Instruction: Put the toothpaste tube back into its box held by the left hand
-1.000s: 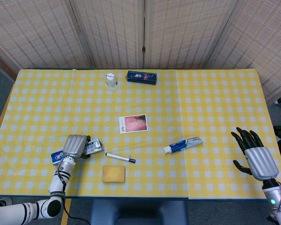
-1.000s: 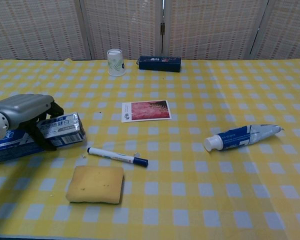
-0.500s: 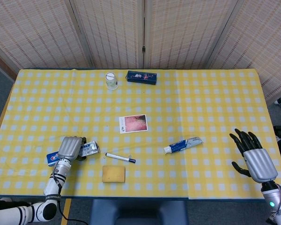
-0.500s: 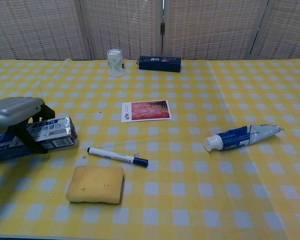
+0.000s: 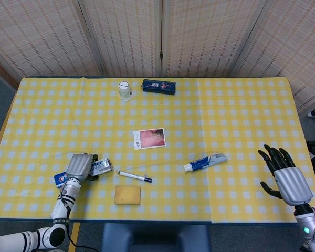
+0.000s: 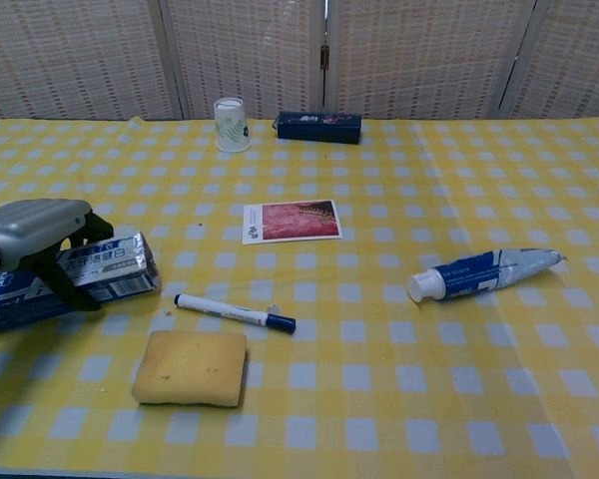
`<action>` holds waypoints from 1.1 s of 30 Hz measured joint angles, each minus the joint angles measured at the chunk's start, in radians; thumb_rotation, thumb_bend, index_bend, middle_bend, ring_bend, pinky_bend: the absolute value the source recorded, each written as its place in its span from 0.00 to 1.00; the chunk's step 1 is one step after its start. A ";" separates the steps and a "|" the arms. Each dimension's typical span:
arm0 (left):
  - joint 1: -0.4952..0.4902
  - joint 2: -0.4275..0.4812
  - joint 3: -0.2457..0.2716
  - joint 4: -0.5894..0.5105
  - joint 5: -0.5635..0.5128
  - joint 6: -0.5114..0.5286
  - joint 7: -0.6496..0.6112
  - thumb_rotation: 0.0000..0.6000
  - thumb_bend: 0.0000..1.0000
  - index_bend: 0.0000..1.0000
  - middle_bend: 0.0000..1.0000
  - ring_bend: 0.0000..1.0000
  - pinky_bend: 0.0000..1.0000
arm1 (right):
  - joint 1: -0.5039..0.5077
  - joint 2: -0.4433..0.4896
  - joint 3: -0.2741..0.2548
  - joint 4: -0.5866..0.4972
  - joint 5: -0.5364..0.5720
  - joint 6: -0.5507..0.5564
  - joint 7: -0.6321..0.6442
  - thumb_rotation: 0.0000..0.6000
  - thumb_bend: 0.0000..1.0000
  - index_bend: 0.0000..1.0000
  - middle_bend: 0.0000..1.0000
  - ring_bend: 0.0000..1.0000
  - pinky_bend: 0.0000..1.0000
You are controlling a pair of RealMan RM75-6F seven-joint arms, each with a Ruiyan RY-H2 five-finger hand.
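Nearest the robot, at the table's front edge on its right, the right hand [image 5: 287,176] hovers palm-down with its dark fingers [image 5: 273,157] spread apart and nothing in them — it shows only in the head view, outside the chest camera's frame. Across at the front left, the left hand [image 6: 35,235] is clamped over the toothpaste box [image 6: 95,269], fingers wrapped down around its near and far sides; the box lies flat on the yellow checked tablecloth [image 5: 226,115], its long axis running roughly left to right, and its silvery end faces inward toward the table's middle, though whether that end is open is too small to tell. Between the two hands and a little farther in lies the toothpaste tube [image 5: 205,163], resting free on the cloth, well apart from both hands but clearly nearer the right one. Its long axis is slightly tilted, white cap toward the box side and crimped tail toward the right hand. So the tube lies inward and to the left of the open fingers — in my judgement a reach for the right arm, taking the tube near its tail so the cap leads toward the box.
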 measured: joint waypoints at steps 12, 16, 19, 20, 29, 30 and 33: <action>0.002 0.009 0.002 -0.028 -0.008 -0.007 0.018 1.00 0.15 0.52 0.50 0.45 0.56 | -0.005 0.001 -0.002 0.002 -0.007 0.010 0.002 1.00 0.32 0.00 0.00 0.00 0.00; 0.005 0.009 0.004 -0.034 0.005 0.001 0.021 1.00 0.15 0.57 0.55 0.52 0.63 | -0.006 0.000 -0.003 0.002 -0.007 0.009 -0.003 1.00 0.32 0.00 0.00 0.00 0.00; 0.008 0.006 0.005 -0.032 0.013 0.007 0.019 1.00 0.16 0.59 0.57 0.54 0.65 | -0.005 -0.004 -0.004 0.004 -0.005 0.004 -0.010 1.00 0.32 0.00 0.00 0.00 0.00; 0.010 0.007 0.006 -0.034 0.016 0.009 0.019 1.00 0.16 0.59 0.57 0.54 0.65 | -0.004 -0.006 -0.003 0.005 -0.004 0.001 -0.014 1.00 0.32 0.00 0.00 0.00 0.00; 0.023 0.034 0.019 -0.123 0.055 0.062 0.064 1.00 0.16 0.59 0.57 0.54 0.65 | 0.090 -0.041 0.020 0.025 0.016 -0.150 -0.084 1.00 0.32 0.00 0.00 0.05 0.00; 0.024 0.038 0.020 -0.136 0.059 0.071 0.071 1.00 0.16 0.59 0.57 0.53 0.65 | 0.115 -0.044 0.027 0.021 0.022 -0.188 -0.107 1.00 0.32 0.00 0.00 0.05 0.00; 0.030 0.051 0.022 -0.177 0.073 0.098 0.098 1.00 0.16 0.58 0.57 0.53 0.65 | 0.189 -0.058 0.048 0.009 0.035 -0.277 -0.161 1.00 0.32 0.01 0.01 0.10 0.00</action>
